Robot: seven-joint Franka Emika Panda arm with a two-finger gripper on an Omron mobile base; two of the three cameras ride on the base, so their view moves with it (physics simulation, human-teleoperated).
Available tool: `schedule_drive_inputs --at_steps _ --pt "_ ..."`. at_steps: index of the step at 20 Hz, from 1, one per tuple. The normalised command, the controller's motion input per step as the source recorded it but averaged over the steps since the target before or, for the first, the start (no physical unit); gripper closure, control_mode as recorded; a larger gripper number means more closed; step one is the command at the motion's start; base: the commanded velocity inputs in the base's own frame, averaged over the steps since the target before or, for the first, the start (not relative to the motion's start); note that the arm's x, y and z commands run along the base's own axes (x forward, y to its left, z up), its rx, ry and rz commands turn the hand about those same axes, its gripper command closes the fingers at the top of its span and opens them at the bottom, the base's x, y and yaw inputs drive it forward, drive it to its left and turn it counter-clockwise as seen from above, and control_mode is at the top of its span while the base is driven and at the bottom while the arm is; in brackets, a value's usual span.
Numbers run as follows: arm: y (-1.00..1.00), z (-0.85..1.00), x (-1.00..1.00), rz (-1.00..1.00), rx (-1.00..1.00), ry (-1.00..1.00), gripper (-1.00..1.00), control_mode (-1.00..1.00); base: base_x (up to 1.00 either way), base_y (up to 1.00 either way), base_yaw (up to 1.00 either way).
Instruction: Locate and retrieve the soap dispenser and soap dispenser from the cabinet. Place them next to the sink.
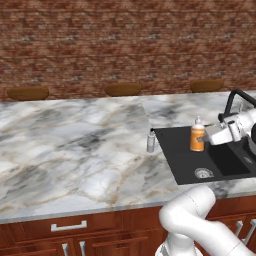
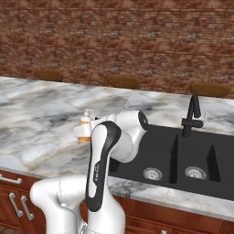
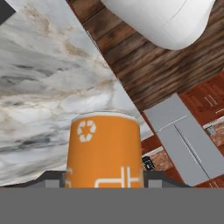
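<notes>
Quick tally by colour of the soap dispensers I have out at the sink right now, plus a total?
Orange pump bottle with white pump head: 1, held in the claw over the matte black double-basin sink.
Pale grey pump bottle with black top: 1, standing on the marble counter beside the sink's left edge.
Total: 2

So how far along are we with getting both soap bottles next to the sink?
Done: the pale grey pump bottle with black top stands on the marble counter beside the matte black sink's left edge. In hand: the gripper holds the orange pump bottle with white head upright, seemingly above the sink's left side. Left: set it on the counter by the sink and release.
</notes>
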Motion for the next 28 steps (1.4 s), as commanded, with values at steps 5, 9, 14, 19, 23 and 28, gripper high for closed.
schedule_drive_inputs --at_steps 5,9,14,19,23,28 --pt "-0.02 -0.39 0.07 0.22 -0.13 -0.50 1.00 -1.00 0.00 0.00 0.00" --pt "0.00 -0.56 0.25 0.24 -0.15 -0.50 1.00 -1.00 0.00 0.00 0.00" --pt "-0.15 -0.49 0.19 0.26 -0.11 -0.38 1.00 -1.00 0.00 0.00 0.00" --pt "-0.20 -0.19 0.73 0.05 -0.04 0.00 1.00 -1.00 0.00 0.00 0.00" --pt "-0.25 -0.15 0.84 0.21 0.01 0.00 1.00 -1.00 0.00 0.00 0.00" --pt "-0.35 -0.24 0.85 0.23 0.01 -0.08 1.00 -1.00 0.00 0.00 0.00"
